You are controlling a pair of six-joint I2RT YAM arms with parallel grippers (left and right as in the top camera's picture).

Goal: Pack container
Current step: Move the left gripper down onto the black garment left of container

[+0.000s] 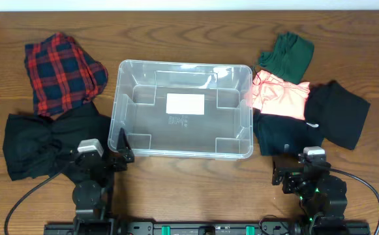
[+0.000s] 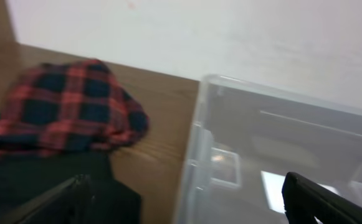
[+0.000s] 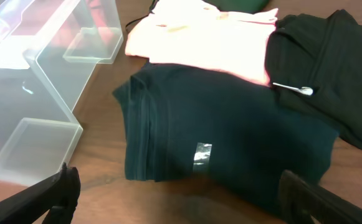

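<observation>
The container [image 1: 176,154] sits in the middle of the wooden table [image 1: 189,189], upright, its long sides running from 9 to 3 o'clock. Nothing lies inside it; the white label [image 1: 185,104] shows through its clear bottom.

At 10 o'clock from it lies a crumpled red-and-navy plaid garment [image 1: 62,72], and at 8 o'clock a black garment [image 1: 32,147] whose far edge meets the plaid one. At 2 o'clock is a dark green garment [image 1: 287,53]. At 3 o'clock a pink garment [image 1: 280,96] lies just beside the container's wall. A folded dark garment [image 1: 284,134] with a small silvery tag [image 3: 200,154] lies at 4 o'clock, its far edge under the pink one. Farther out at 3 o'clock, another black garment [image 1: 339,112] overlaps both and bears a small white piece [image 3: 296,89].

The left gripper [image 2: 185,183] is at the container's 7 o'clock corner, its fingers spread wide and holding nothing; whether it touches the wall cannot be told. The right gripper [image 3: 177,186] is at 5 o'clock, clear of the container, fingers likewise spread wide and empty, near the folded dark garment's near edge.
</observation>
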